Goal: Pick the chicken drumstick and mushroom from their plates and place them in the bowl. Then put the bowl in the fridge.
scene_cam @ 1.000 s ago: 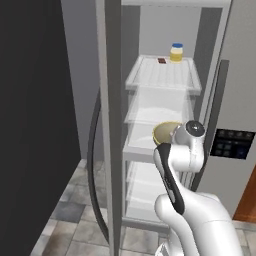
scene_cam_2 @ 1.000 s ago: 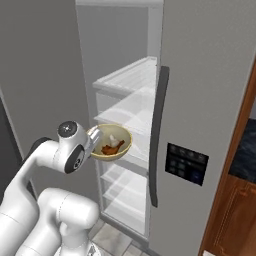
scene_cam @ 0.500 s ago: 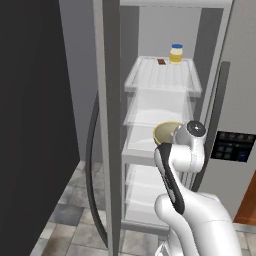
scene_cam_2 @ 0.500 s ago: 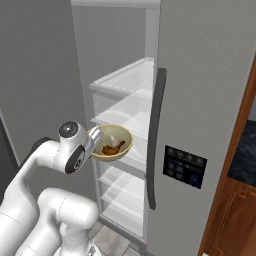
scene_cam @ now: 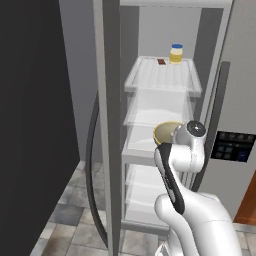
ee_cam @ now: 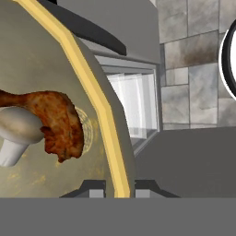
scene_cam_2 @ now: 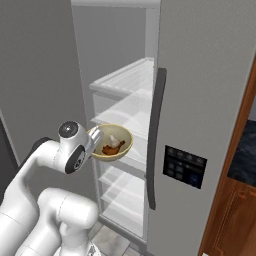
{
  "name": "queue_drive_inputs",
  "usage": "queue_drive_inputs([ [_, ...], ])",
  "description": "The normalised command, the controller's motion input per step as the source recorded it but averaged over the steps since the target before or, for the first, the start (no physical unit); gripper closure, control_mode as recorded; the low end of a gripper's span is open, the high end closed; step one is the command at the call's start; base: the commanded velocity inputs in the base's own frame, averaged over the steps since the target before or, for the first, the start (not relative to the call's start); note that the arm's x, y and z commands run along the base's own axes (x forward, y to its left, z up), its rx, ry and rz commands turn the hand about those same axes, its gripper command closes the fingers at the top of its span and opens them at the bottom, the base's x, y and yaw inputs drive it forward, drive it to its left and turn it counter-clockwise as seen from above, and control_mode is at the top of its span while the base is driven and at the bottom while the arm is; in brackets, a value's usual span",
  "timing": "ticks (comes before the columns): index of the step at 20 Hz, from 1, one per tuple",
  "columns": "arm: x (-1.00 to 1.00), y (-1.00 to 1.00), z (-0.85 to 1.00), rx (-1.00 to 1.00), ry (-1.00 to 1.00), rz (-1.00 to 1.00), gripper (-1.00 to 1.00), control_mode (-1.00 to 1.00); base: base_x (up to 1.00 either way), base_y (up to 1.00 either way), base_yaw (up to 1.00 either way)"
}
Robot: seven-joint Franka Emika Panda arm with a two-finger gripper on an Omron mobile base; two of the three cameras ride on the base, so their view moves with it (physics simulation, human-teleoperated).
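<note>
My gripper (ee_cam: 120,188) is shut on the yellow rim of the tan bowl (ee_cam: 94,99), one fingertip on each side of the rim. Inside the bowl lie the glossy brown chicken drumstick (ee_cam: 57,122) and the pale mushroom (ee_cam: 18,126), touching each other. In the right base view the bowl (scene_cam_2: 120,150) hangs level at my gripper (scene_cam_2: 95,138), just in front of a middle shelf of the open grey fridge (scene_cam_2: 200,75), with the drumstick (scene_cam_2: 113,147) and mushroom (scene_cam_2: 114,138) in it. From the left, the arm half hides the bowl (scene_cam: 166,132). The plates are out of view.
The fridge's left door (scene_cam: 107,125) stands open, its curved handle (scene_cam: 92,165) low on the left. A blue-capped bottle (scene_cam: 176,53) and a small dark item (scene_cam: 161,61) sit on the top shelf. The shut right door carries a black dispenser panel (scene_cam_2: 185,166). A wooden cabinet (scene_cam_2: 235,200) stands to the right.
Both base views have shifted slightly, so the camera has moved. The bowl stays gripped at the same height before the middle shelf.
</note>
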Motion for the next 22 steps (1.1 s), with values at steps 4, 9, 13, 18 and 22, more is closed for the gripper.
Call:
queue_drive_inputs([
  [4, 0.00, 0.00, 0.00, 0.00, 0.00, 0.00, 1.00, 1.00, 0.00, 0.00, 0.00],
  [9, 0.00, 0.00, 0.00, 0.00, 0.00, 0.00, 1.00, -1.00, 0.00, 0.00, 0.00],
  [13, 0.00, 0.00, 0.00, 0.00, 0.00, 0.00, 1.00, -1.00, 0.00, 0.00, 0.00],
  [18, 0.00, 0.00, 0.00, 0.00, 0.00, 0.00, 1.00, -1.00, 0.00, 0.00, 0.00],
  [22, -0.20, 0.07, 0.05, -0.02, -0.13, 0.01, 1.00, -1.00, 0.00, 0.00, 0.00],
])
